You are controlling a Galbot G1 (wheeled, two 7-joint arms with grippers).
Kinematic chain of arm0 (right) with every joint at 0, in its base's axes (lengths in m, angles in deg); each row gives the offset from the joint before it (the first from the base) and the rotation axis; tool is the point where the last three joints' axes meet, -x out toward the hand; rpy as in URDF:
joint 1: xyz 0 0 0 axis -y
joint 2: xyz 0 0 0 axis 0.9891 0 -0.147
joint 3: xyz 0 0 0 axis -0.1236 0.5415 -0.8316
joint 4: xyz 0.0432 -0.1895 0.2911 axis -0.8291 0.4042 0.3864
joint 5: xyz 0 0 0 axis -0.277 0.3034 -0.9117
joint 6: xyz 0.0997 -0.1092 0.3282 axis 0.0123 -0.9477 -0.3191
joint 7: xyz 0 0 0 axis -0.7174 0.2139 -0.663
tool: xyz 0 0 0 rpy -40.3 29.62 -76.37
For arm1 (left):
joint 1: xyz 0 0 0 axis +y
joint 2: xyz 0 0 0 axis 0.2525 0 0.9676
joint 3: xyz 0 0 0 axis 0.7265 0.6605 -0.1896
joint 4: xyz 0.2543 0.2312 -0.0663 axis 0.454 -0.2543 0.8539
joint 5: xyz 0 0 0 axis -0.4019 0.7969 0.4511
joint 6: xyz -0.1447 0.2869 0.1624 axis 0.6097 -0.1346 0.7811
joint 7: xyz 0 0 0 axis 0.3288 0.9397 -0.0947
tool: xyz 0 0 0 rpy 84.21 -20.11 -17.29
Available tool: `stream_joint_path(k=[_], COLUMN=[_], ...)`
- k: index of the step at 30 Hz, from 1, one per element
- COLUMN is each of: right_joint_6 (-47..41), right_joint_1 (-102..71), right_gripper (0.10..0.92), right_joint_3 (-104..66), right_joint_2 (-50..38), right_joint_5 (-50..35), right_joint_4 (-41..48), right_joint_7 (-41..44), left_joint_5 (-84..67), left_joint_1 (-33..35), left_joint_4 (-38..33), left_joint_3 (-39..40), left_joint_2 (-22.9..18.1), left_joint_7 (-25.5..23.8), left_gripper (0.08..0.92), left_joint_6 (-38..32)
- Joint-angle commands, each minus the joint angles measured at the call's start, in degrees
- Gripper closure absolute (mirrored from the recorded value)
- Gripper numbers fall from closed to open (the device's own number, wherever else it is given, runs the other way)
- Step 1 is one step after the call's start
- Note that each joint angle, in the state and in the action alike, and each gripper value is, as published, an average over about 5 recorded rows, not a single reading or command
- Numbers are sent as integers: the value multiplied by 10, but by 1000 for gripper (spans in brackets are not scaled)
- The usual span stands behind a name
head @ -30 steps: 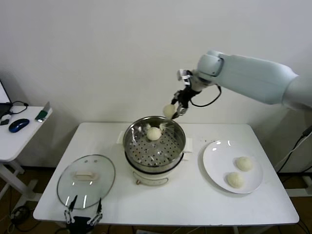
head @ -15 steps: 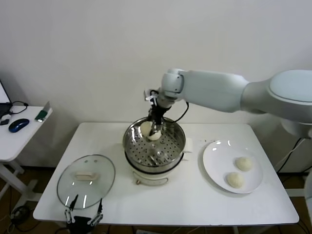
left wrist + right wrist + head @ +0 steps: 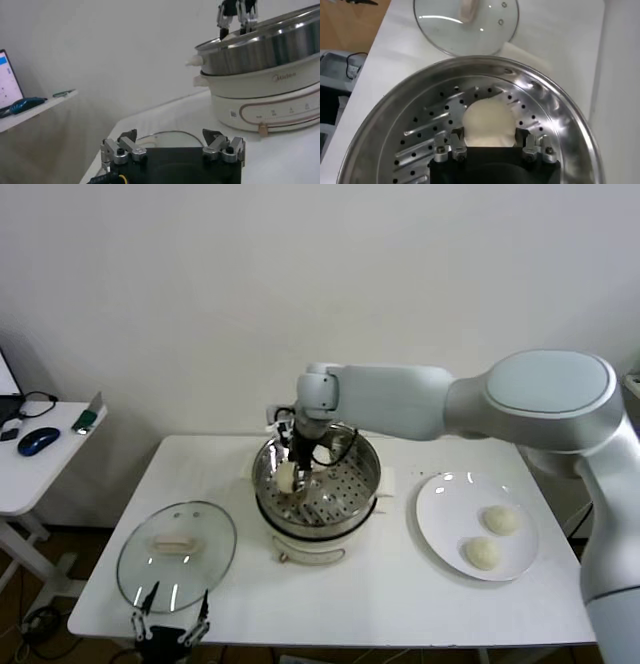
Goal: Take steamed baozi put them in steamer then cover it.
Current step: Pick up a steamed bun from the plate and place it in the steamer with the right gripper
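Note:
My right gripper (image 3: 296,464) reaches down into the steamer (image 3: 366,462), a shiny steel pot on a white base, on its left side. It is shut on one cream-white baozi (image 3: 286,478). The right wrist view shows that baozi (image 3: 487,120) squeezed between the fingers of the right gripper (image 3: 489,137), just above the perforated tray (image 3: 420,145). Two more baozi (image 3: 500,520) (image 3: 483,553) lie on the white plate (image 3: 440,519). The glass cover (image 3: 177,554) lies flat at the table's front left. Just in front of it, my left gripper (image 3: 170,624) waits open.
The steamer (image 3: 265,50) stands high beside the left gripper (image 3: 172,147), with the cover's rim (image 3: 160,134) just ahead of its fingers. A side table (image 3: 30,464) with a mouse stands to the left. A wall runs close behind the white table (image 3: 400,604).
The right gripper has carried the baozi from above the steamer's back right rim leftward and down into the pot. The left arm has not moved.

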Motion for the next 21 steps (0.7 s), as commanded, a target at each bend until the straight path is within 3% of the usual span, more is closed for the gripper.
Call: stream_joint_path(k=[1,9,21], right_joint_6=[-13,-15,37], right_joint_1=[-17,-4,123], right_gripper=[353,211,203], right_joint_3=[5,-5,12], right_joint_2=[15,-3,-153], right_joint_5=[2,0,3], right_joint_4=[3,-5,-109], right_joint_7=[-8,3,52], left_joint_5=[2,2,-3], left_joint_1=[-2,-1,0], left_joint_4=[3,7,-1], left_joint_3=[0,-1,0], left_joint_2=[-1,-1,-1], left_joint_7=[0,1,5], left_gripper=[177,177,177], left_joint_6=[1,1,5])
